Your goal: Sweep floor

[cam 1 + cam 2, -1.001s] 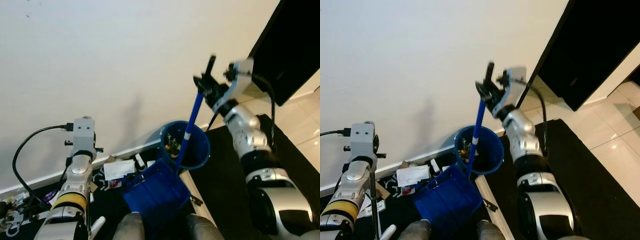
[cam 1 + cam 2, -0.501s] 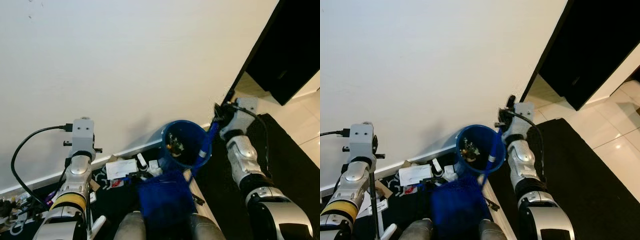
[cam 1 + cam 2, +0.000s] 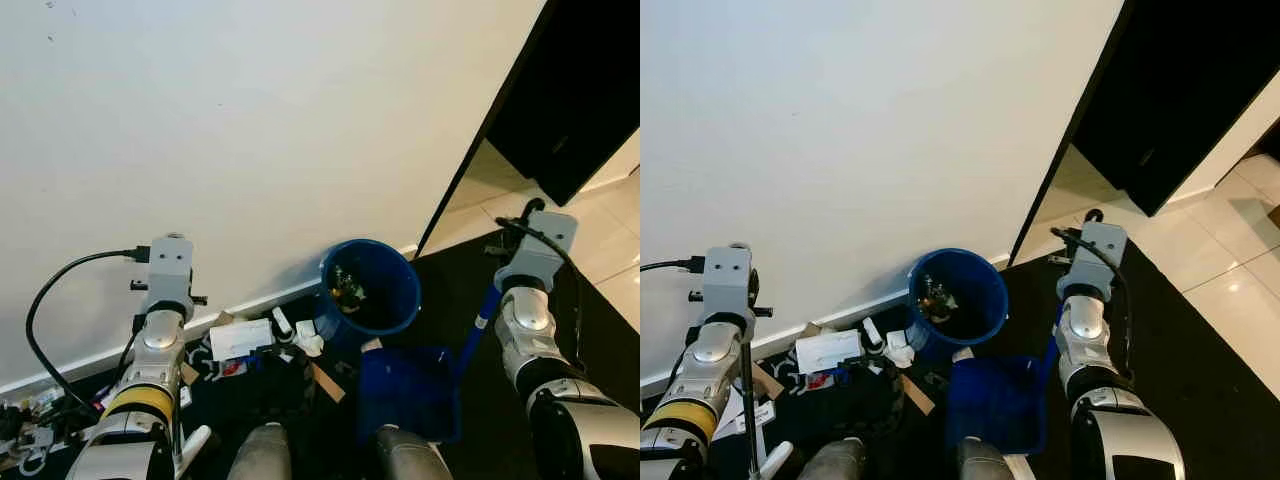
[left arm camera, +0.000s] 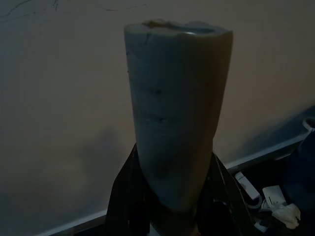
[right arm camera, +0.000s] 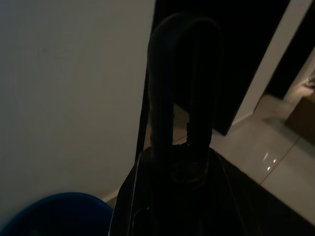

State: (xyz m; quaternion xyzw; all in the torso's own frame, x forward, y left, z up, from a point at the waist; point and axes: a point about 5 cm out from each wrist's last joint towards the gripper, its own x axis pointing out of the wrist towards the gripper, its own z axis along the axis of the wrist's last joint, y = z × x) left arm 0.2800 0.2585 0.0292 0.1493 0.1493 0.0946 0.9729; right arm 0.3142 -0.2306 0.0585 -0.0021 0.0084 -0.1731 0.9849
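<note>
A blue dustpan (image 3: 410,392) lies low on the black mat, just right of the blue bin (image 3: 368,285). Its blue pole (image 3: 478,325) slants up to my right gripper (image 3: 527,210), which is shut on the pole's black loop grip (image 5: 184,98). The bin stands against the wall with scraps inside. My left gripper (image 4: 174,206) is shut on a thick pale broom handle (image 4: 174,113), held upright near the wall at the left. A thin pole (image 3: 745,400) runs down beside the left forearm. Litter (image 3: 240,338) of white paper and cardboard lies along the skirting board left of the bin.
The white wall (image 3: 250,130) is close ahead. A dark doorway (image 3: 590,90) opens at the right, with glossy pale tiles (image 3: 610,215) beyond the black mat (image 3: 455,285). A black cable (image 3: 45,300) loops from my left wrist. My own legs (image 3: 262,455) show at the bottom.
My right arm has dropped from high above the bin and swung right. The dustpan went from tilted at the bin's rim to low on the mat right of it. The left arm is unmoved.
</note>
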